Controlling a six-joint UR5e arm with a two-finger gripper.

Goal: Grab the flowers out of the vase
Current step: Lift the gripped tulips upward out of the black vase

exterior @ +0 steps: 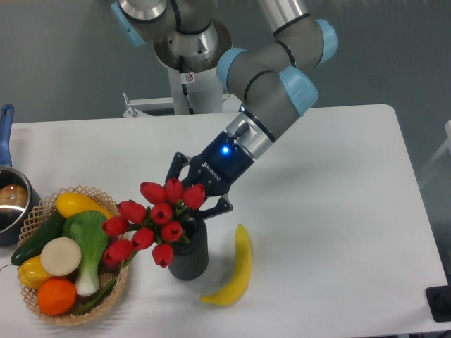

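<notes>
The flowers (153, 220), a bunch of red tulip buds on green stems, lean left out of the vase (189, 255), a short dark grey ribbed cup near the table's front. My gripper (192, 205) comes down from the upper right and is shut on the flowers just above the vase's mouth. The stems' lower ends are hidden inside the vase and behind the buds. The bunch sits a little raised, with its left buds hanging over the basket's edge.
A wicker basket (42, 211) at the front left holds bok choy, cucumber, lemons, an orange and other produce. A yellow banana (236, 269) lies right of the vase. A pot (10, 204) with a blue handle sits at the left edge.
</notes>
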